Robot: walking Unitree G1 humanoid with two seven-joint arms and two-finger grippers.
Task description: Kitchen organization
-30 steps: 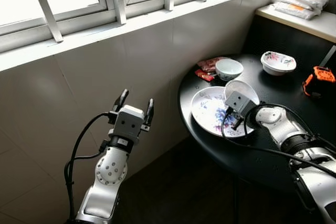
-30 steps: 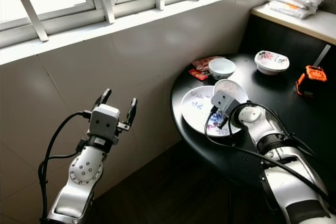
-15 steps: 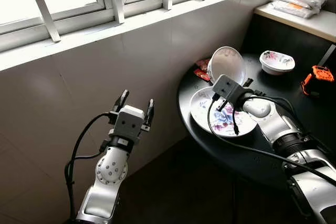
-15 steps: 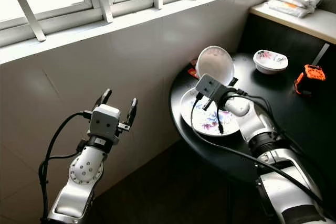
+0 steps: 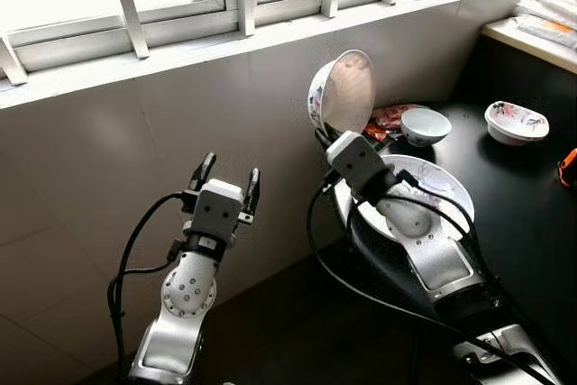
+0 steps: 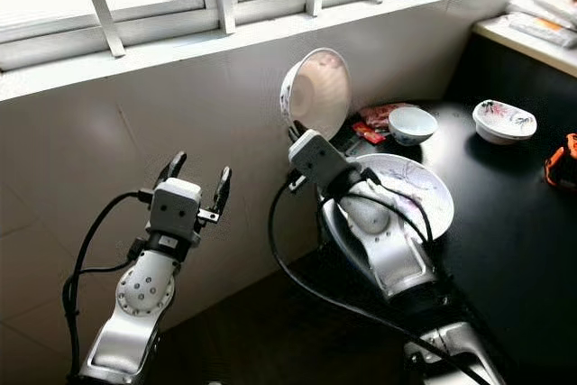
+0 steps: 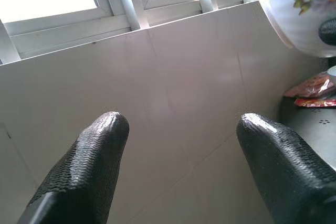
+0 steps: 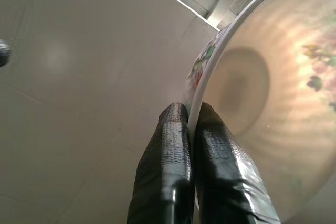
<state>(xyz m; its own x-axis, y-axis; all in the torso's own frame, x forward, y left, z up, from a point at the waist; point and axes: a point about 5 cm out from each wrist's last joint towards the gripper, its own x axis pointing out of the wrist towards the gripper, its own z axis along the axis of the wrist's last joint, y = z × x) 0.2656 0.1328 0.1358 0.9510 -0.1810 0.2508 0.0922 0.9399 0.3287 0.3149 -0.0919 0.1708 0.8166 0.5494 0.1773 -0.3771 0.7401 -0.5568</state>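
Note:
My right gripper (image 5: pixel 322 136) is shut on the rim of a white flowered bowl (image 5: pixel 343 93), held on edge in the air left of the round black table (image 5: pixel 532 214), near the tiled wall. In the right wrist view the fingers (image 8: pixel 173 150) pinch the bowl's rim (image 8: pixel 252 87). A large flowered plate (image 5: pixel 442 188) lies on the table under my right forearm. Further back stand a small white bowl (image 5: pixel 425 124) and another flowered bowl (image 5: pixel 516 122). My left gripper (image 5: pixel 225 178) is raised and open in front of the wall, holding nothing; its fingertips (image 7: pixel 100 135) stand wide apart.
Red snack packets (image 5: pixel 389 117) lie by the small bowl at the table's back edge. An orange tool (image 5: pixel 569 167) sits at the far right. A white counter (image 5: pixel 532 33) with bags runs behind the table. A window sill (image 5: pixel 180 47) tops the tiled wall; dark floor lies below.
My right gripper has lifted the bowl off the plate and carried it up and left, away from the table toward the wall. The camera has turned left. The left arm has held still.

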